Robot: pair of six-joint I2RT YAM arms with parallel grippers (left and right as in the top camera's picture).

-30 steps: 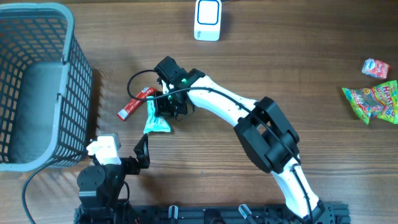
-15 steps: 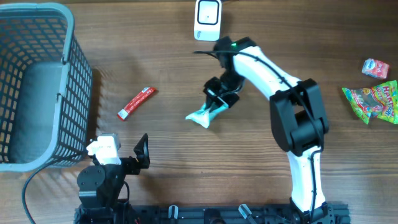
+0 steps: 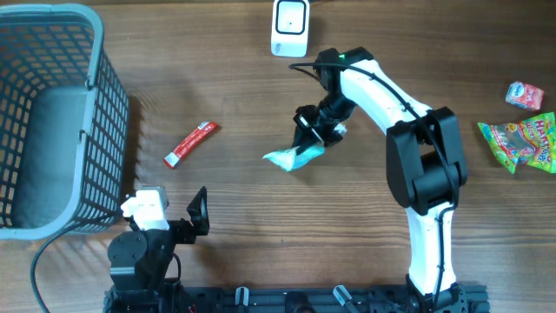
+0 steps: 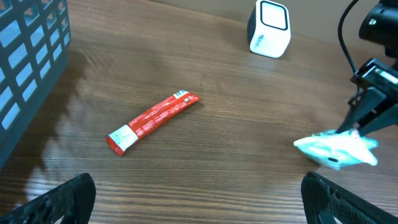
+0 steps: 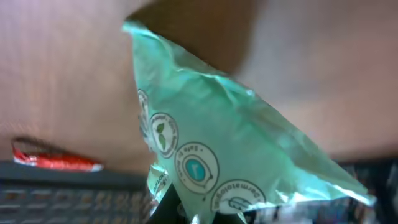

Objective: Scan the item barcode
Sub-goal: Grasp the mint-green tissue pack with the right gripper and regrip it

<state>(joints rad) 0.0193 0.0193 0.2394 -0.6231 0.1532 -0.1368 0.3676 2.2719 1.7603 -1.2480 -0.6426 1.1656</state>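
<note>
**A:** Fingers on the right gripper (image 3: 311,141), what are they doing?

**B:** They are pinching tight on one end of the teal packet (image 3: 285,158), and the rest is trailing away from the fingertips over the table (image 3: 261,226).

**A:** And the scanner (image 3: 290,27)?

**B:** It is standing beyond those fingers, apart from the packet.

**A:** How are the left gripper (image 4: 196,186) fingers sitting?

**B:** They are spreading wide with nothing between them. A red stick packet (image 4: 152,122) is lying ahead of them, well apart.
</note>
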